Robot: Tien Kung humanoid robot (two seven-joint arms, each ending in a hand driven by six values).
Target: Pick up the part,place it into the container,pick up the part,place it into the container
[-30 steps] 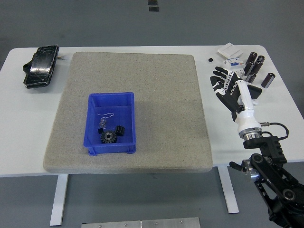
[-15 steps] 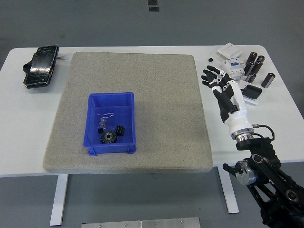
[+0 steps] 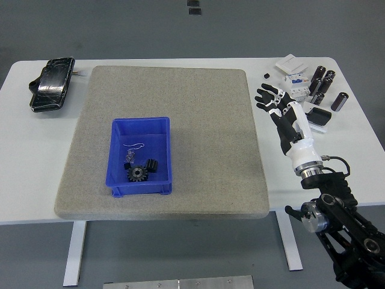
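The right hand point(image 3: 281, 108) hovers over the table point(image 3: 180, 63), its fingers point(image 3: 264, 96) released and spread, grasping nothing. Just beyond and right of the fingers lie black cylinders point(image 3: 322, 84). Well left of them, the blue bin point(image 3: 141, 155) holds a gear point(image 3: 138, 173).

One high head view — looking down over the table point(image 3: 180, 205).

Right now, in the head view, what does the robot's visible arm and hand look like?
Only the right arm shows. Its lower part is black with jointed links and a round silver joint cap. Above that come a silver ring and a white wrist cuff, with a thin black cable looping beside the wrist. The right hand has five fingers, black with white segments.
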